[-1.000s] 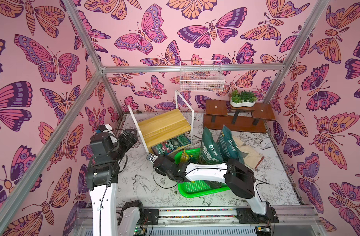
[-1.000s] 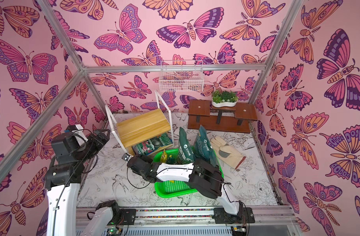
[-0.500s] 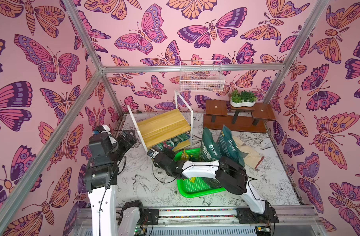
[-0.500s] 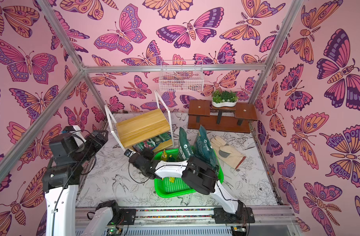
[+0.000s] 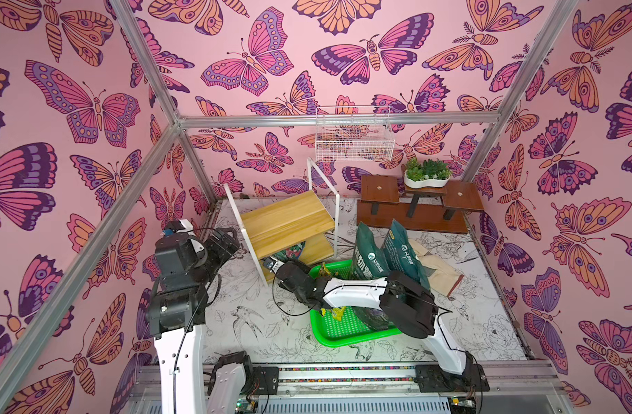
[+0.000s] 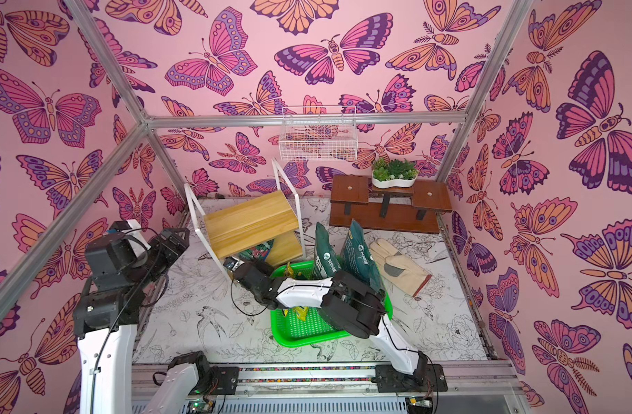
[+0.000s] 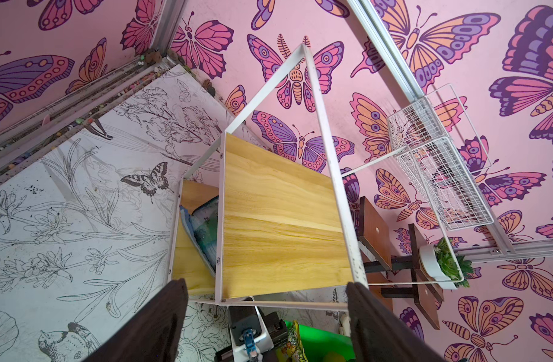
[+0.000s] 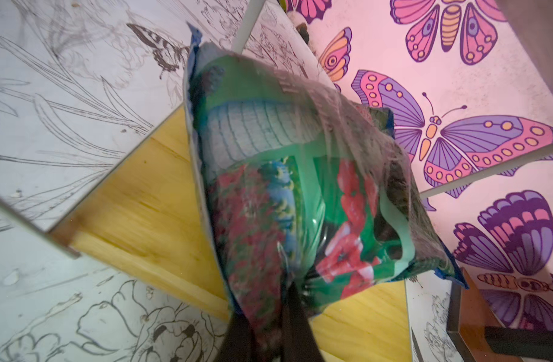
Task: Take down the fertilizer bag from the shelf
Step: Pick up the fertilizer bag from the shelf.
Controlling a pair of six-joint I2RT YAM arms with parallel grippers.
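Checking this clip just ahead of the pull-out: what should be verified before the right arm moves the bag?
1. Right gripper shut on the fertilizer bag: ok, it pinches the bag's near edge.
2. Bag off the shelf: not ok, it lies on the lower board.
3. Left gripper open, holding nothing: ok.
4. Pull-out path free: cannot tell; the green tray sits close by the shelf's front.
5. Grip firm enough to drag the bag: cannot tell.
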